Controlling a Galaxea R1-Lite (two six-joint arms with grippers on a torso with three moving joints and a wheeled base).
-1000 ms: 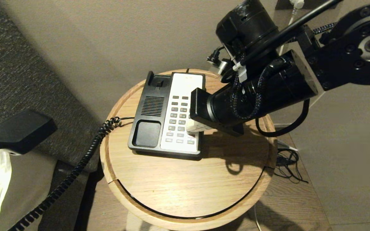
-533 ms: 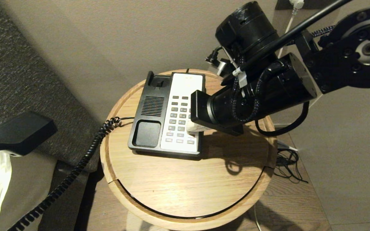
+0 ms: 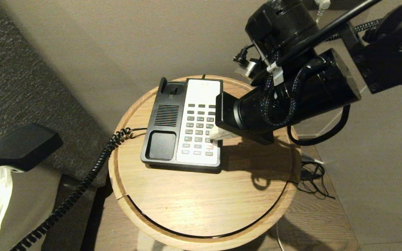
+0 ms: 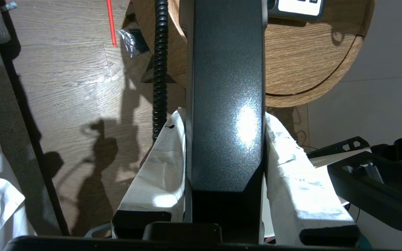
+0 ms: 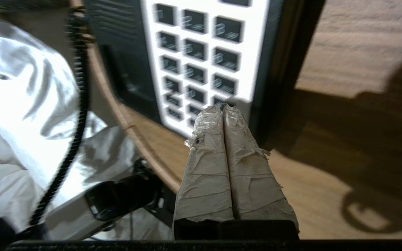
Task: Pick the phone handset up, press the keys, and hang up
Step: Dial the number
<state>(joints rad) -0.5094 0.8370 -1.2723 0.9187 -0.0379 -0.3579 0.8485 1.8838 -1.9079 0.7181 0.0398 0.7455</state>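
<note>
Jaws pressed together, right gripper (image 5: 224,106) tips over keys (image 5: 201,66); left gripper (image 4: 223,139) clamps handset (image 4: 227,97).

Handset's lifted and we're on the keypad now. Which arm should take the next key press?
Right. The right gripper has its fingers shut together into one tip over the keys on the phone base. The left gripper is off to the robot's left, clamped on the phone handset, so it isn't free.

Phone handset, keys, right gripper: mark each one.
phone handset (image 4: 227,104), left wrist view, on its flat black back.
keys (image 3: 199,125), head view, on the keypad's middle.
right gripper (image 5: 224,106), right wrist view, at its closed fingertips.
</note>
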